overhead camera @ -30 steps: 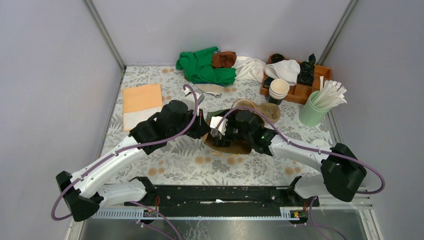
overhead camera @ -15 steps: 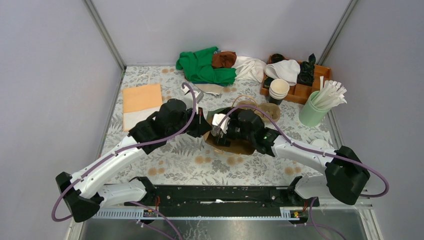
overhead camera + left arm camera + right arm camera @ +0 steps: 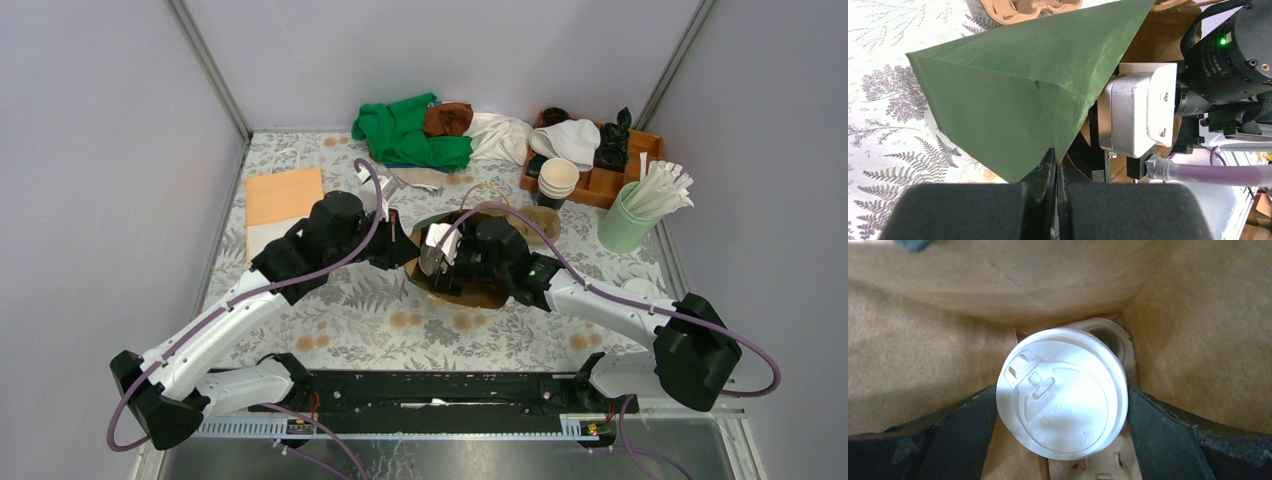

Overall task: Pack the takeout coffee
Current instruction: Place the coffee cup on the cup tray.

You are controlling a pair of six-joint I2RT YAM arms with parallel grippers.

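Over the last second the left arm has drawn toward the left and far edges of the table point(image 3: 330, 322), and more of the green rim shows at the mouth of the paper bag point(image 3: 1013, 85). The right arm's elbow has swung out toward the right edge. The bag stands near the middle of the table. Open cloth lies between it and the near edge, and an orange sheet point(image 3: 285, 195) lies by the left edge. Toward the far right corner a stack of paper cups point(image 3: 557, 178), a wooden tray point(image 3: 640, 140) and a green holder of straws point(image 3: 622, 225) crowd close. Inside the bag, brown walls stand near on every side. The left gripper point(image 3: 1055, 170) is pressed together, pinching the bag's green edge. The right gripper point(image 3: 1062, 407) reaches down into the bag, its fingers point(image 3: 1168, 440) spread wide either side of the takeout coffee point(image 3: 1060, 400). The coffee stands upright at the bottom. Its lid hides the fingertips, so whether they press the cup cannot be told.
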